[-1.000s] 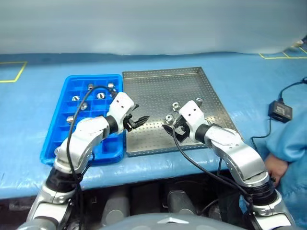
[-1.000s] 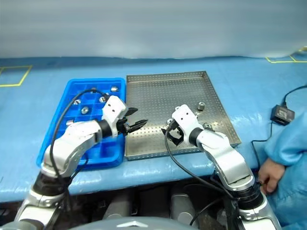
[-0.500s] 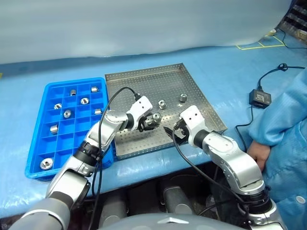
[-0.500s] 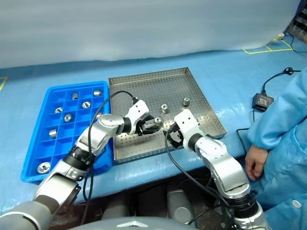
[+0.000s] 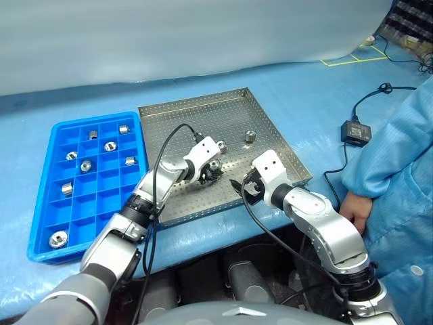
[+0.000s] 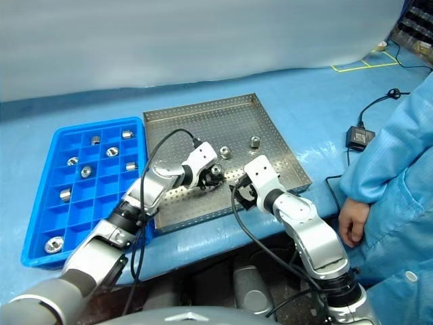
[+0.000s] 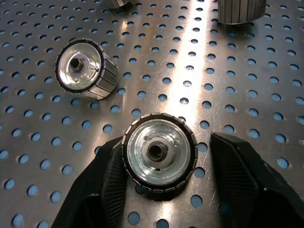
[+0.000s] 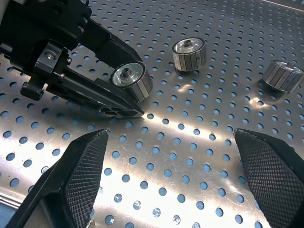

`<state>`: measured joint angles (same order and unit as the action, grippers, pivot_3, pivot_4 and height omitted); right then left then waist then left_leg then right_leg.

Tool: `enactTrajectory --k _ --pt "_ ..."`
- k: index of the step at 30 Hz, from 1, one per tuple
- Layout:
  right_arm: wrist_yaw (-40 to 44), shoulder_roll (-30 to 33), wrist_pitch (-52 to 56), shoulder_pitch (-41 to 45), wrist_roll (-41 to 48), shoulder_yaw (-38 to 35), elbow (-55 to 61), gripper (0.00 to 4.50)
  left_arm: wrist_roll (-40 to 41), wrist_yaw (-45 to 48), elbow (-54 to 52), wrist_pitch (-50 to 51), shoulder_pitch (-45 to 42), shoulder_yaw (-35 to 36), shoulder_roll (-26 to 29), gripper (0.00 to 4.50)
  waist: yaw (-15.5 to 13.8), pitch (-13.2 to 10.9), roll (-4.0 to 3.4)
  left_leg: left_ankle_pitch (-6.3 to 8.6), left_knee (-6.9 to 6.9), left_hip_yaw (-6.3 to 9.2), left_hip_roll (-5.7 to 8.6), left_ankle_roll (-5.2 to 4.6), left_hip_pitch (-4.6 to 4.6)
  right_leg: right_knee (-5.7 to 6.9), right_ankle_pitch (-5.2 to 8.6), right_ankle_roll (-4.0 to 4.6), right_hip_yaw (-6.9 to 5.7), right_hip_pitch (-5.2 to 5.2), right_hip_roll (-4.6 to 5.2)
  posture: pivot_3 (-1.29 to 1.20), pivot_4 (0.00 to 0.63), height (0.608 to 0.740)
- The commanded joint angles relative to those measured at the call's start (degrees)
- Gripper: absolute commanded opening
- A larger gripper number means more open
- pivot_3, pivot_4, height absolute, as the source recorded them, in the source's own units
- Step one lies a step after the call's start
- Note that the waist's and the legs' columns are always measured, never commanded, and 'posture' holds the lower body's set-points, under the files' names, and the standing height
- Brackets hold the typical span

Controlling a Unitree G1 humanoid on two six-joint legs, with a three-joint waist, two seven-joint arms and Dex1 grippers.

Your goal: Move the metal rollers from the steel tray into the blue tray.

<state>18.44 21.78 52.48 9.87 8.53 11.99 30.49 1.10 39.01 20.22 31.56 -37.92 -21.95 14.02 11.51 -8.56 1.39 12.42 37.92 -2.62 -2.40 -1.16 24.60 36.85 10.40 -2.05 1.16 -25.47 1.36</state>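
Head view: left gripper (image 5: pixel 212 171) down in the steel tray (image 5: pixel 270 128), bracketing one metal roller (image 5: pixel 215 166) — blue tray (image 5: pixel 40 196) alongside holds eight.
Left wrist view: fingers (image 7: pixel 114 178) part-open, one touching.
Right wrist view: right gripper (image 8: pixel 171 178) wide, empty.

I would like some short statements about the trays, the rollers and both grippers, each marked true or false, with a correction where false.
1. The left gripper has a metal roller between its fingers. True.
2. The right gripper holds a roller. False: its fingers stand wide open with nothing between them.
3. The steel tray lies to the left of the blue tray. False: it lies to the right.
4. Several rollers already lie in the blue tray. True.
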Motion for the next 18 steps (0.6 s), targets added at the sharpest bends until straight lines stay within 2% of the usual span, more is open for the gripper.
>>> enactTrajectory --k 1,13,18 --pt "-0.2 -0.5 -1.7 0.8 -0.3 -0.4 0.7 4.5 0.1 0.6 -2.3 -1.2 -0.6 1.3 -0.2 2.24 0.1 0.0 0.0 0.0 0.0 0.0 0.0 0.0 0.0 0.0 0.0 0.0 0.01 0.0 0.0 -0.26 0.15 0.74" --pt "0.9 -1.3 -2.7 1.4 0.1 -0.4 -1.0 4.5 0.5 -0.9 -5.2 -0.8 0.7 4.2 0.0 2.24 0.0 0.0 0.0 0.0 0.0 -0.01 0.01 0.0 0.0 0.01 -0.03 -0.06 0.04 0.0 0.0 -0.24 0.15 0.74" --pt "5.0 -1.9 -4.4 1.4 3.6 -0.9 -1.0 4.5 3.6 0.4 -15.9 4.5 3.7 8.0 2.8 2.24 0.0 0.0 -0.01 0.0 -0.02 -0.02 -0.01 0.0 -0.01 0.01 -0.05 -0.09 0.07 -0.02 -0.01 -0.21 0.15 0.74"
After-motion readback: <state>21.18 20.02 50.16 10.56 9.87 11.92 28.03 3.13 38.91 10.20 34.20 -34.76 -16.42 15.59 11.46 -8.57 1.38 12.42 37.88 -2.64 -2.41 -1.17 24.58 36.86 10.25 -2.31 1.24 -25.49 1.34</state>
